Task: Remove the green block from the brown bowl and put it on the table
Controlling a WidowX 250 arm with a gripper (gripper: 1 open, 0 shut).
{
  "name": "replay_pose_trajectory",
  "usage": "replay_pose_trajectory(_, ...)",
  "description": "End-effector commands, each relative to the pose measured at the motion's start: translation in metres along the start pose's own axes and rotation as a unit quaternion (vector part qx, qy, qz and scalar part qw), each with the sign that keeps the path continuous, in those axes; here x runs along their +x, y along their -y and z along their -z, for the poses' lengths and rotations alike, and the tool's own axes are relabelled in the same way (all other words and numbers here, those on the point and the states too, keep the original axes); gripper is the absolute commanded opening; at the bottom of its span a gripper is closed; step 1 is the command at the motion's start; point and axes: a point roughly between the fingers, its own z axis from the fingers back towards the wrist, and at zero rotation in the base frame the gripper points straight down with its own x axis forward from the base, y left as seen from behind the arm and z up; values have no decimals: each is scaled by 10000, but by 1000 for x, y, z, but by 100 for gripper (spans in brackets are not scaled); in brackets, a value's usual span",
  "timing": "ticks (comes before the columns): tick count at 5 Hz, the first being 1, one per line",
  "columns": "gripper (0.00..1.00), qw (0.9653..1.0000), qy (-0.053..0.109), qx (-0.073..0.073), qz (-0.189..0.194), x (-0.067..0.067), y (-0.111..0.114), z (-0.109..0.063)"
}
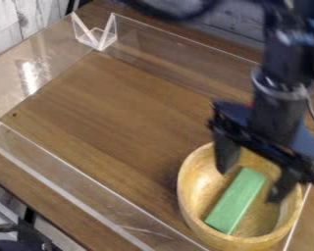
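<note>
Light-green block [239, 201], light-brown grained bowl [196, 191], dark wood-grain table [114, 108], black tool [261, 165].

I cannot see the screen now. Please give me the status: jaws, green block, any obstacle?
Gripper open, jaws spread over the brown bowl. Green block lying in the bowl, not gripped. Nothing in the way on the table.
</note>
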Motion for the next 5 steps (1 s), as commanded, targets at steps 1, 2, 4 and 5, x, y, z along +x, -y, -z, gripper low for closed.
replay_pose_trajectory(1, 100, 9994, 168, -128, 260, 6, -8, -7)
replay_pose_trajectory(2, 100, 9992, 164, -165, 319, 10, -4, -4)
replay_pose_trajectory(4, 100, 9988, 220, -187, -401, 13, 2, 2)
replay_pose_trajectory(5, 100, 9978, 231, -196, -587, 8, 0, 8)
